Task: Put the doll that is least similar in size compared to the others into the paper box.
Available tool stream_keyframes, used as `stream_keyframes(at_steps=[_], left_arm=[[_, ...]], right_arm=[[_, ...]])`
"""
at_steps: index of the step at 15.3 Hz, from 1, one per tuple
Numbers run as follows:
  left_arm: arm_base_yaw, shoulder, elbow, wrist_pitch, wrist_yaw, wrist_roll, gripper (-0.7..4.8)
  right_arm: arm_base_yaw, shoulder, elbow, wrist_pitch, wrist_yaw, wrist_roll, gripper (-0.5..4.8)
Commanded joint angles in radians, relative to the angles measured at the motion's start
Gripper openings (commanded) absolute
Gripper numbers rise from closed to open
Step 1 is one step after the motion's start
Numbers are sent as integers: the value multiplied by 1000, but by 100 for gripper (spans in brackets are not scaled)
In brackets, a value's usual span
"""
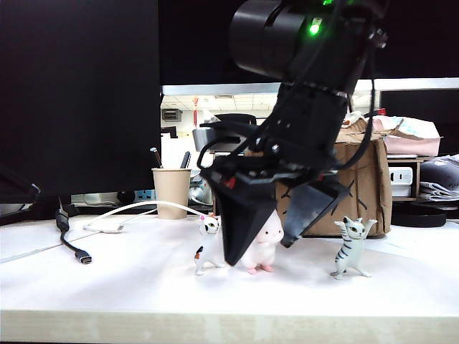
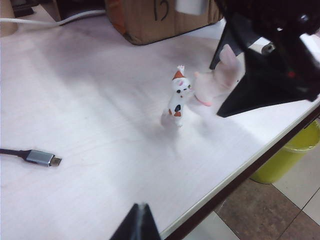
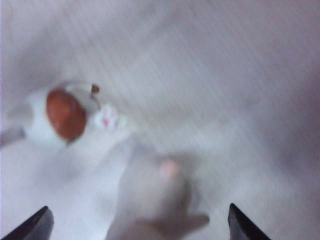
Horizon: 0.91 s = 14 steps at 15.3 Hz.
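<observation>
The pink-white rabbit doll (image 1: 262, 247) stood upright on the white table (image 1: 129, 283), in front of the torn cardboard box (image 1: 362, 190) marked "BOX". The calico cat figurine (image 1: 208, 247) stood just beside the doll, on the side away from the box's right end, and the grey tabby cat figurine (image 1: 351, 247) stood well apart on the doll's other side.

The right gripper (image 1: 265, 240) hung over the doll with its jaws spread wide, one finger on each side of the doll, nothing yet held. In the right wrist view the doll (image 3: 152, 197) lay between the two fingertips (image 3: 35, 225), though blur made it hard to say how well centred it was.

The left gripper (image 2: 137, 225) waited well away from the doll, near the table edge; only one dark tip showed, its jaws shut on nothing.

To close well, the right gripper likely needed to sink around the doll's plump body, below the ears, keeping its near finger clear of the calico cat.
</observation>
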State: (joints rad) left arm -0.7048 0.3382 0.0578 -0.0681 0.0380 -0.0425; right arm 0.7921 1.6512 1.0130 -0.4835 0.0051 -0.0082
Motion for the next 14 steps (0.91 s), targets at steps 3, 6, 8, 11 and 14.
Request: stream_keyframes(at_steps=[3, 6, 8, 11, 14], left_arm=[[1, -1, 4, 10, 4, -2, -5], [1, -1, 4, 10, 4, -2, -5], [1, -1, 4, 10, 4, -2, -5], [1, -1, 4, 10, 4, -2, -5], [1, -1, 4, 10, 4, -2, -5]], right_arm=[[-4, 3, 2, 44, 23, -23, 279], [-12, 3, 2, 37, 23, -23, 206], [-14, 3, 2, 35, 23, -24, 152], [-16, 0, 3, 31, 23, -23, 152], [-16, -47, 13, -35, 23, -23, 152]])
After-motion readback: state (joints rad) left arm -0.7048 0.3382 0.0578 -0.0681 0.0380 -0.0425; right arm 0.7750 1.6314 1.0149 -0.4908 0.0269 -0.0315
